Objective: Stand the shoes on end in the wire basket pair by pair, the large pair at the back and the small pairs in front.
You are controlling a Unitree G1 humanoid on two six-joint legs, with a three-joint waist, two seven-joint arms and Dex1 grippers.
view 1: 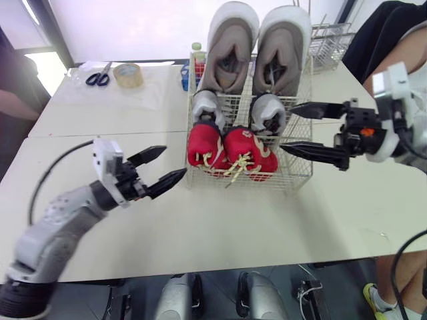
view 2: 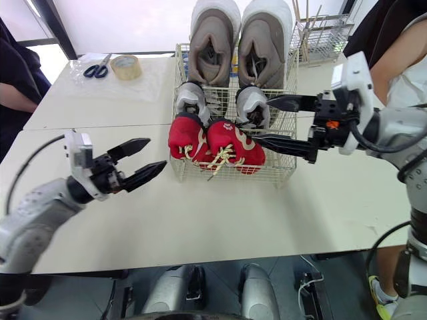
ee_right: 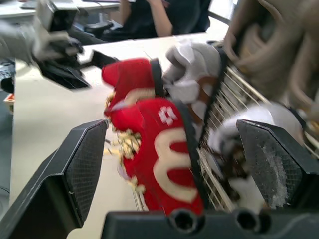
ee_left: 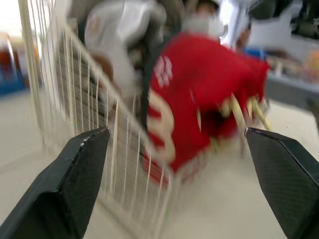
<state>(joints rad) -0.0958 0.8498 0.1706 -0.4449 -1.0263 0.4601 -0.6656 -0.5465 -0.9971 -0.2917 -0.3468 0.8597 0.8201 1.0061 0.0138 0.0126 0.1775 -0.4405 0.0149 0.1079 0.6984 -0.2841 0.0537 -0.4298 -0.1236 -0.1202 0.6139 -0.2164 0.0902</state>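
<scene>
Laces (view 1: 235, 167) dangle from red shoes (view 1: 207, 143) at basket (view 1: 297, 175) front (snag risk). Shoes likely soft, light; pinch the stiffer heel. Left end effector (view 1: 174, 162) and right end effector (view 1: 288, 127) both released, empty.

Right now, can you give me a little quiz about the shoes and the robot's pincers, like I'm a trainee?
1. True or false: the red shoes stand in front of the large grey shoes in the wire basket.
2. Pick one: what lies right beside the tape roll on the far table? A) scissors B) a spoon C) a cup
3. Fill the gap: the left pincer, on the table side of the basket, is ____ (open or shut) and holds nothing.

Key: 1 true. 2 A. 3 open.
</scene>
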